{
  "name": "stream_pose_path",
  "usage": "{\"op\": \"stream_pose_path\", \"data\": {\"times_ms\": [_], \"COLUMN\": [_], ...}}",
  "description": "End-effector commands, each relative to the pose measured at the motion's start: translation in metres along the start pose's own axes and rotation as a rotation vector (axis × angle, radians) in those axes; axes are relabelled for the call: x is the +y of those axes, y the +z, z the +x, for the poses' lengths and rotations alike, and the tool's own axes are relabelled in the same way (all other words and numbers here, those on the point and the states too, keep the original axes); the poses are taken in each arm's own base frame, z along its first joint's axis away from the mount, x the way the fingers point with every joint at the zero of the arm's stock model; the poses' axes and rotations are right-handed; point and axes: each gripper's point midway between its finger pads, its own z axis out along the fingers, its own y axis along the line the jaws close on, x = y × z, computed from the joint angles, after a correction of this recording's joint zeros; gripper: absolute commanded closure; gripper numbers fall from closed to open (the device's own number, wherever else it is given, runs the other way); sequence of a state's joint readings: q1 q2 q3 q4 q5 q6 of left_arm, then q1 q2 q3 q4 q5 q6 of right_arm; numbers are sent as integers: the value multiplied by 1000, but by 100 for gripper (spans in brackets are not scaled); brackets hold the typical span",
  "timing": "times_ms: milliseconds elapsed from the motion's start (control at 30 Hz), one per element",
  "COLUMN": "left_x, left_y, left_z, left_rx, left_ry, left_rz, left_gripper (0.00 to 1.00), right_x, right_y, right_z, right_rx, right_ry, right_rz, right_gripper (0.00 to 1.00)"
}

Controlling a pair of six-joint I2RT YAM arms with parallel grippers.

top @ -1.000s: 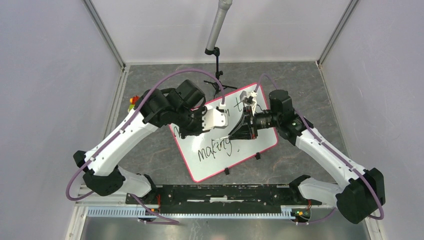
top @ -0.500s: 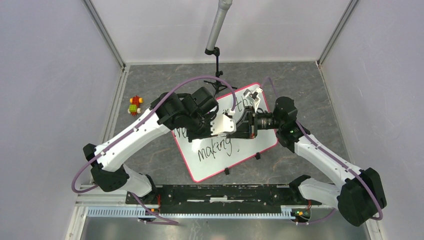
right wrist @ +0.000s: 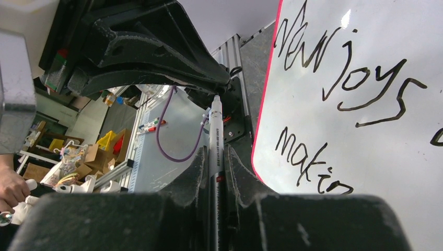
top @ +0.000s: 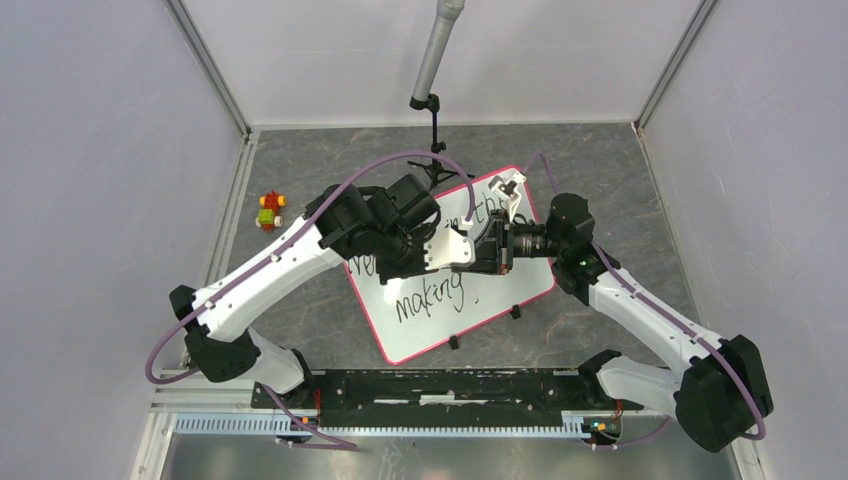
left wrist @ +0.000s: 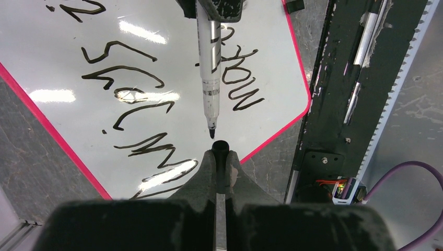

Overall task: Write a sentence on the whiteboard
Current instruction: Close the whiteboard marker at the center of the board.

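Note:
The whiteboard (top: 500,300) lies tilted on the grey table, with a pink-red rim and small black clips. The sentence (top: 432,295) runs across it in black cursive and also shows in the left wrist view (left wrist: 136,89) and the right wrist view (right wrist: 360,89). My right gripper (top: 492,250) is shut on a grey marker (right wrist: 215,136) and holds it level above the board. My left gripper (top: 466,250) faces it, shut on a small black cap (left wrist: 220,148). The marker (left wrist: 210,68) has its bare tip just short of the cap's mouth, slightly to one side.
A small red, yellow and green toy (top: 268,210) lies at the table's left edge. A black tripod stand (top: 436,150) rises behind the board. A black rail (top: 450,385) with bare metal slots runs along the near edge. Grey walls close in both sides.

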State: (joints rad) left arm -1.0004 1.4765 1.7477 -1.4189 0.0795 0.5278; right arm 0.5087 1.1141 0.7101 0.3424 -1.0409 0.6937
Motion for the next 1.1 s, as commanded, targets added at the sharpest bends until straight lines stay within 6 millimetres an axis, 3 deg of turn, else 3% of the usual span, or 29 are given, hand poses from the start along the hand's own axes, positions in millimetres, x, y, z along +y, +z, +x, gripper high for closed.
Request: {"op": "stream_pose_path", "data": {"times_ms": [0, 300, 867, 1067], "left_x": [1, 4, -7, 0], "left_y": [-5, -2, 2, 6], "left_z": [-15, -21, -33, -43], "left_rx": [-52, -50, -84, -96], "left_ry": [-21, -19, 18, -29], "left_rz": [-12, -18, 48, 21], "left_gripper": [98, 98, 98, 98], "right_x": [6, 3, -4, -8], "right_y": [3, 9, 17, 20], "right_z": [-13, -4, -4, -9], "right_rx": [-22, 8, 27, 10], "right_ry": [-44, -41, -43, -40], "right_rz": [-9, -14, 1, 19], "right_gripper": [100, 100, 100, 100]}}
